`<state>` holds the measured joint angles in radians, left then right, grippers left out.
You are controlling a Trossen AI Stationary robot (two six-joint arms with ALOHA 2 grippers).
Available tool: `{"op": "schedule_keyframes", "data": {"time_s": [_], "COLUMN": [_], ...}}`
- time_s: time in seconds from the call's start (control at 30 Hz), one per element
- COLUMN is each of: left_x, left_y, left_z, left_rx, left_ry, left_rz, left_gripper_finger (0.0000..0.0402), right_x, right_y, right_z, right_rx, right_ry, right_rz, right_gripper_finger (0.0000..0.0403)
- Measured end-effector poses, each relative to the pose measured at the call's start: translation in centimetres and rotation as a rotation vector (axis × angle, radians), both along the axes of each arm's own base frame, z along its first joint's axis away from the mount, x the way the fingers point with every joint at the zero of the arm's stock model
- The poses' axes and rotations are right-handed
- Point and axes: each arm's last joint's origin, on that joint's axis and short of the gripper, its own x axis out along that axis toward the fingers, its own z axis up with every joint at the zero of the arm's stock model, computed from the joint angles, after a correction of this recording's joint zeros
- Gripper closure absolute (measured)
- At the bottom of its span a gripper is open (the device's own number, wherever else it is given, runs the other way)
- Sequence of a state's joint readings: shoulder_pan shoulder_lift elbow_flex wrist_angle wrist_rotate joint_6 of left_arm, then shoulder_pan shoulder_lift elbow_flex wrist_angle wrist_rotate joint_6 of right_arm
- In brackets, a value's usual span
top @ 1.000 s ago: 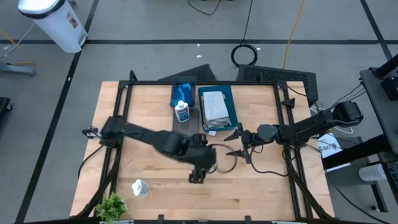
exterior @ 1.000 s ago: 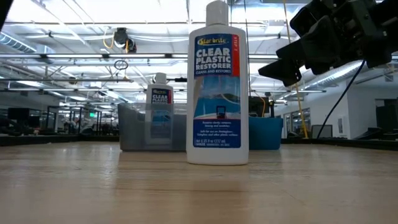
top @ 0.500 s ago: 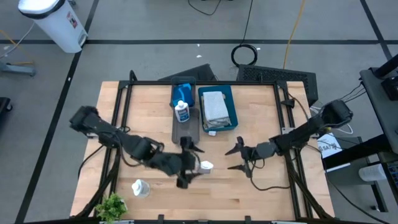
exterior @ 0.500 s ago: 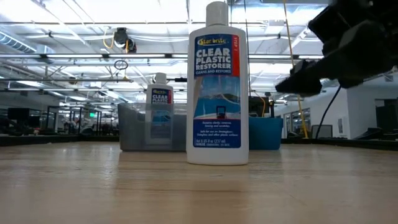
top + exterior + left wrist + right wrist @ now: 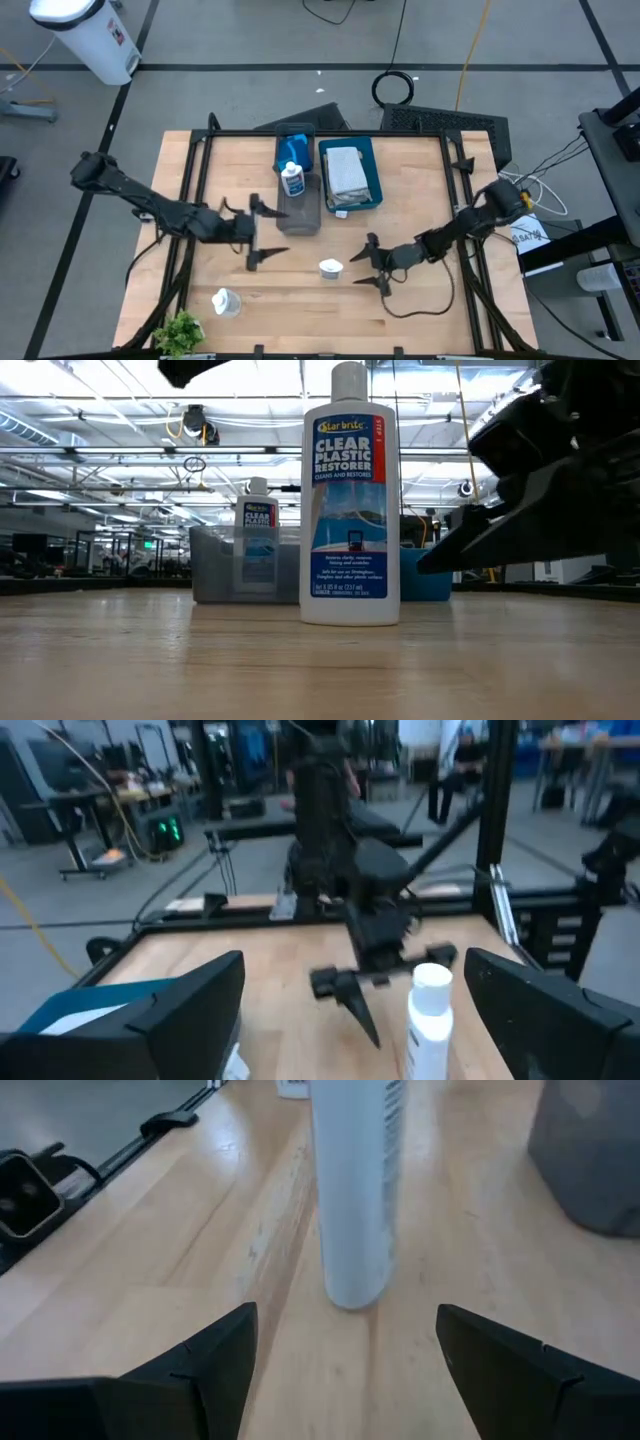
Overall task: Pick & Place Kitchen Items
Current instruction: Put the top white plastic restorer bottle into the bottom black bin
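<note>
A white bottle with a blue label stands upright on its base on the wooden table, and shows large in the low view. My right gripper is open just to the bottle's right, low over the table. In the right wrist view its fingers stand wide on either side of the bottle, short of it. My left gripper is open and empty to the bottle's left, next to the grey tray. A second bottle stands in that tray.
A blue sponge lies at the far end of the grey tray. The teal tray beside it holds a folded pale cloth. A third white bottle and a green plant are at the near left corner.
My left gripper has drawn back from the bottle toward the table's left edge and a little toward the far edge. My right gripper has moved toward the near edge and left, up to the bottle. The bottle has stayed upright in place.
</note>
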<state>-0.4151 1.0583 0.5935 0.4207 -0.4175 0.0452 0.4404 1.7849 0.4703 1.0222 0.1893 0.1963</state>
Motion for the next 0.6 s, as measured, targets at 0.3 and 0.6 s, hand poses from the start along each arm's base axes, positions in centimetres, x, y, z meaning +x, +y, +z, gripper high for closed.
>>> {"op": "schedule_keyframes", "data": {"time_s": [0.3, 0.6], "left_x": [-2.7, -2.6], "left_y": [1.2, 1.2], "left_z": [-1.2, -1.3], "left_rx": [-0.057, -0.185], "left_ry": [-0.076, -0.068], "left_rz": [0.002, 0.002], "left_gripper_finger": [0.0023, 0.0021], "right_x": [5.5, 8.1], "right_y": [2.1, 1.3], "right_z": [-1.2, -0.5], "right_rx": [-0.085, -0.040], "right_ry": [-0.048, -0.087], "right_rz": [-0.022, -0.085], "right_gripper_finger": [0.0124, 0.0126]}}
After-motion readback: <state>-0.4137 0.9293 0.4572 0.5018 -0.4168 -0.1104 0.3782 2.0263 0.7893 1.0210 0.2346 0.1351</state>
